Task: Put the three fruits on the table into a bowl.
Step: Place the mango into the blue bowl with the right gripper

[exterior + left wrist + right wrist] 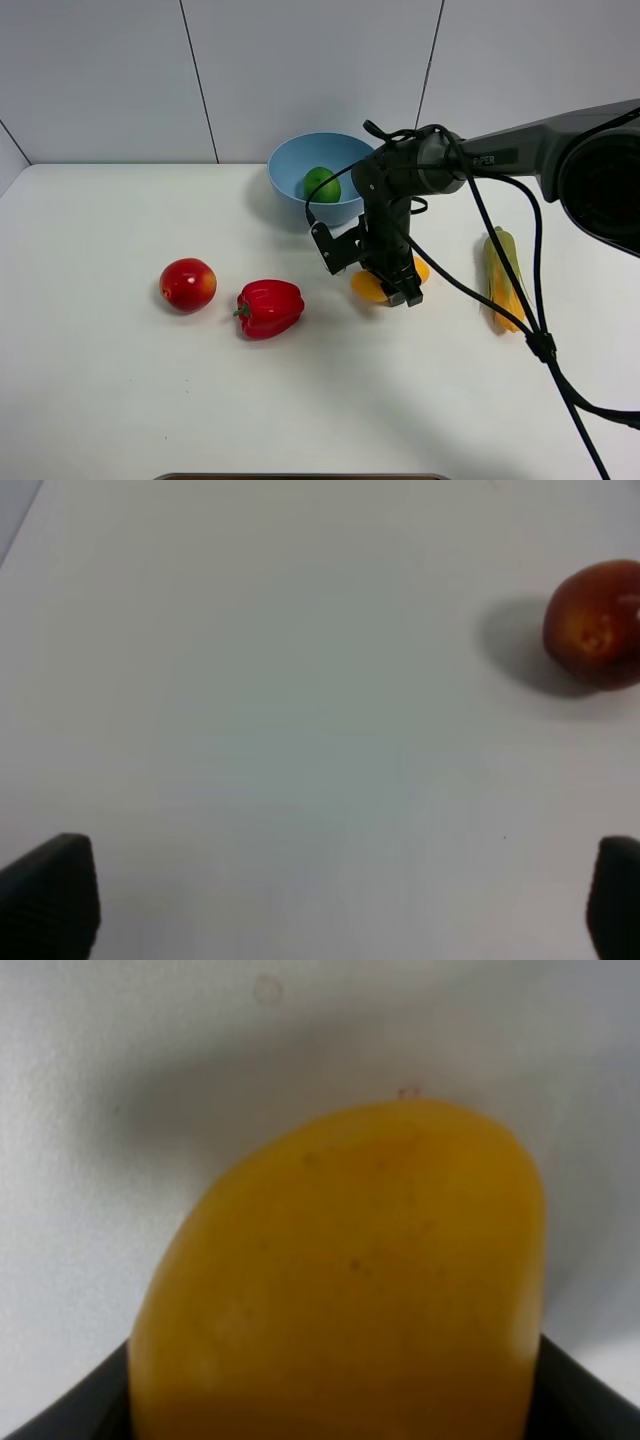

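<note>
High view: down onto plain white desk (100,400). Left wrist: low, shares round red apple (595,625). Right wrist: tight on oblong yellow-orange mango (340,1280).

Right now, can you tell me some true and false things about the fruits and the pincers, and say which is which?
1. The lime sits in the bowl. True.
2. The apple is in the bowl too. False: it rests on the table, near the bell pepper but not touching it.
3. The right pincer is shut on the mango. True.
4. The left pincer holds the apple. False: it is open and empty, apart from the apple.
</note>
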`<state>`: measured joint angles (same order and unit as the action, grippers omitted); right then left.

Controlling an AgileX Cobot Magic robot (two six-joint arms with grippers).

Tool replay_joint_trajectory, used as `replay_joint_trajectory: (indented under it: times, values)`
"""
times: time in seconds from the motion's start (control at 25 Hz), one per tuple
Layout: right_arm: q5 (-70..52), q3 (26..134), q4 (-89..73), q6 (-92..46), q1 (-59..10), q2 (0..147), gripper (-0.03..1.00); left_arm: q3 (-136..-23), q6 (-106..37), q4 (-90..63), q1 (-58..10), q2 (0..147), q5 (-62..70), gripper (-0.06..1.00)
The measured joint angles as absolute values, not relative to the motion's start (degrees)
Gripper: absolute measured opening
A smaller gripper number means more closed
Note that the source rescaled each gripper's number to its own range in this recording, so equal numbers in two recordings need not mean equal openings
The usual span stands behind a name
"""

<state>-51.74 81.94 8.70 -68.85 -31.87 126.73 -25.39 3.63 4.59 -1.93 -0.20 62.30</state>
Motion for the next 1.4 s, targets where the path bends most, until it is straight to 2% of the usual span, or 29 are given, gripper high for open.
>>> replay_joint_trajectory:
  times: [0.76,1.08,1.4]
  values:
    - [-51.7,81.9,8.2,-68.9,-31.9,126.2,0.04,-25.4,3.6,4.6,-1.9,-0.2,62.3,1.00]
    - [-53.0,81.9,7.8,-68.2,-31.9,119.8,0.04,-25.4,3.6,4.6,-1.9,-0.2,62.3,1.00]
    - [-54.9,81.9,8.7,-61.7,-33.0,111.7,0.04,-25.4,3.6,4.6,-1.9,-0.2,62.3,1.00]
